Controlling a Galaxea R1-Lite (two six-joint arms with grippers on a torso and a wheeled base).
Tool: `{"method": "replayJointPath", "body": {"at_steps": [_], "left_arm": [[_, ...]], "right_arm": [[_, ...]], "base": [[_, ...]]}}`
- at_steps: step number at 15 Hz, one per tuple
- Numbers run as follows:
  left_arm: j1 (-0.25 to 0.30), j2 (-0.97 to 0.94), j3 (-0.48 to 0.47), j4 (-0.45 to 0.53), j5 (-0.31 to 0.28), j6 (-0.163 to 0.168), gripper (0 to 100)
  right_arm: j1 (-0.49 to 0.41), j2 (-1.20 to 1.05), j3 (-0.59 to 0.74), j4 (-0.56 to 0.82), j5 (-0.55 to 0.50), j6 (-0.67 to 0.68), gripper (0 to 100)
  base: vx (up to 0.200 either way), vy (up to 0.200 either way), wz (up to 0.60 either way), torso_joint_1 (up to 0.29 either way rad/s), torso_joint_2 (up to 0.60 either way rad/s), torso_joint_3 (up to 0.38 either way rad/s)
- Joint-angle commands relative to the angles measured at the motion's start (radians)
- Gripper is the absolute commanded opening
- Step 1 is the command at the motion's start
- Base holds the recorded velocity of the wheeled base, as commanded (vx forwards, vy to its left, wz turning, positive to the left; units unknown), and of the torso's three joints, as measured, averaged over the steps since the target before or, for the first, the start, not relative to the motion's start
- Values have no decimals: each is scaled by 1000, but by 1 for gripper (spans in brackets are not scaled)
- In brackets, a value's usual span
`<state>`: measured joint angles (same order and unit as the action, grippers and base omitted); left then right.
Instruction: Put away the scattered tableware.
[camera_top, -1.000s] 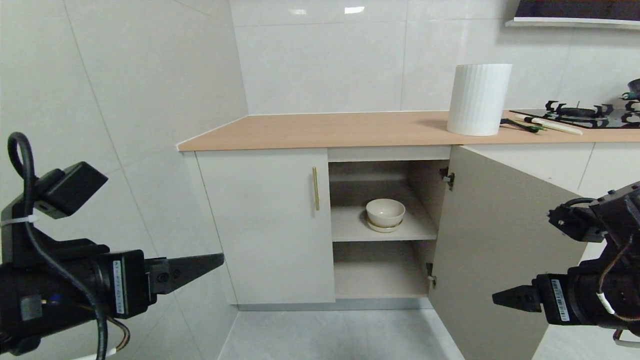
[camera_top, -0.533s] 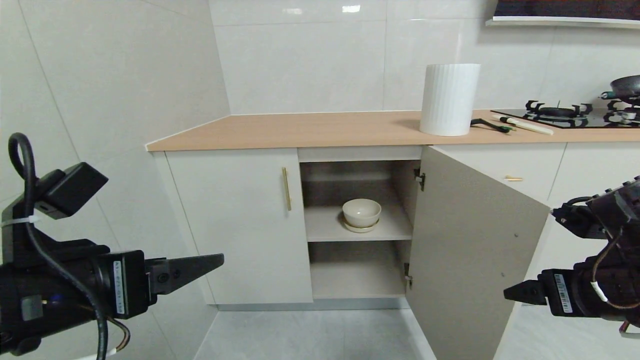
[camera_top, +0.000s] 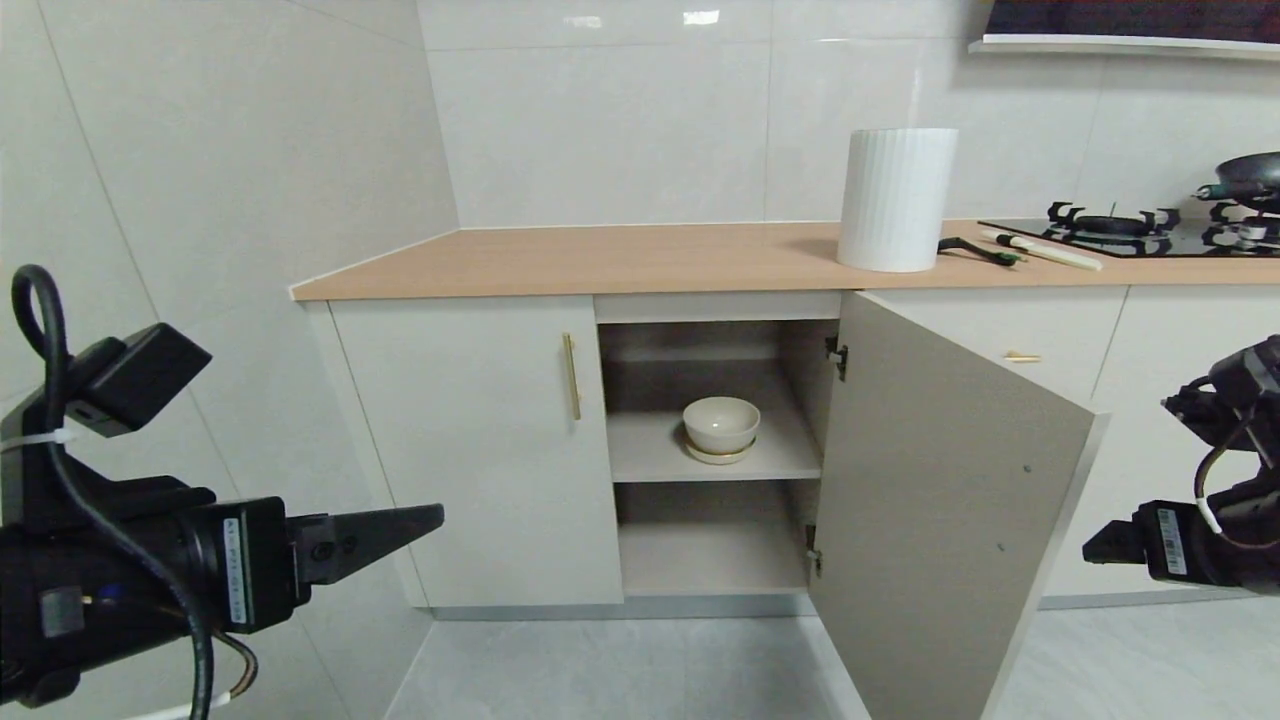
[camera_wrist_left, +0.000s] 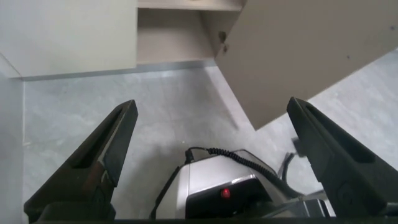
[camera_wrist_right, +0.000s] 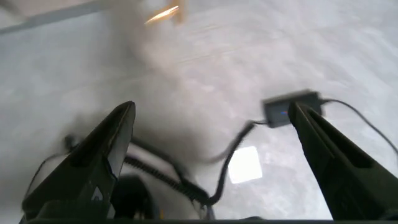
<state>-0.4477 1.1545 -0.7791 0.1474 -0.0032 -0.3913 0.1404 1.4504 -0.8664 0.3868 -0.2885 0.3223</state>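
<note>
The right tool has drawn back beyond the open door — it and the left tool gape wide, empty — and reaching toward the bowl on the upper shelf could clip that door.

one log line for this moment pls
cabinet door open | bowl on plate, upper shelf | left gripper open, empty | right gripper open, empty

Plate mostly hidden beneath the bowl; pan cut off by the edge.
</note>
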Motion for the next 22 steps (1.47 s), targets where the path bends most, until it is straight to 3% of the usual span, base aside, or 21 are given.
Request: {"method": "replayJointPath", "body": {"at_steps": [1, 3, 6, 9, 13, 17, 22], "left_arm": [[0, 2, -2, -2, 0, -4, 100], [0, -1, -6, -5, -8, -9, 100], [4, -4, -6, -52, -52, -54, 100], [24, -1, 14, -108, -70, -60, 100], [24, -7, 15, -104, -72, -60, 100], [24, -21, 14, -101, -70, -60, 100], [24, -24, 11, -100, -63, -57, 100]], "right_arm": [[-94, 70, -28, -5, -6, -9, 100], [-134, 114, -37, -43, -4, -11, 100], [-177, 211, -34, -171, 0, -2, 100], [-196, 288, -31, -279, 12, 26, 100], [-188, 303, -33, -319, 117, 78, 100], [-113, 304, -37, -330, 186, 112, 100], [76, 416, -123, -338, 198, 123, 100]], "base": [[0, 0, 0, 0, 0, 0], [0, 0, 0, 0, 0, 0], [0, 0, 0, 0, 0, 0], [0, 0, 0, 0, 0, 0], [0, 0, 0, 0, 0, 0], [0, 0, 0, 0, 0, 0], [0, 0, 0, 0, 0, 0]]}}
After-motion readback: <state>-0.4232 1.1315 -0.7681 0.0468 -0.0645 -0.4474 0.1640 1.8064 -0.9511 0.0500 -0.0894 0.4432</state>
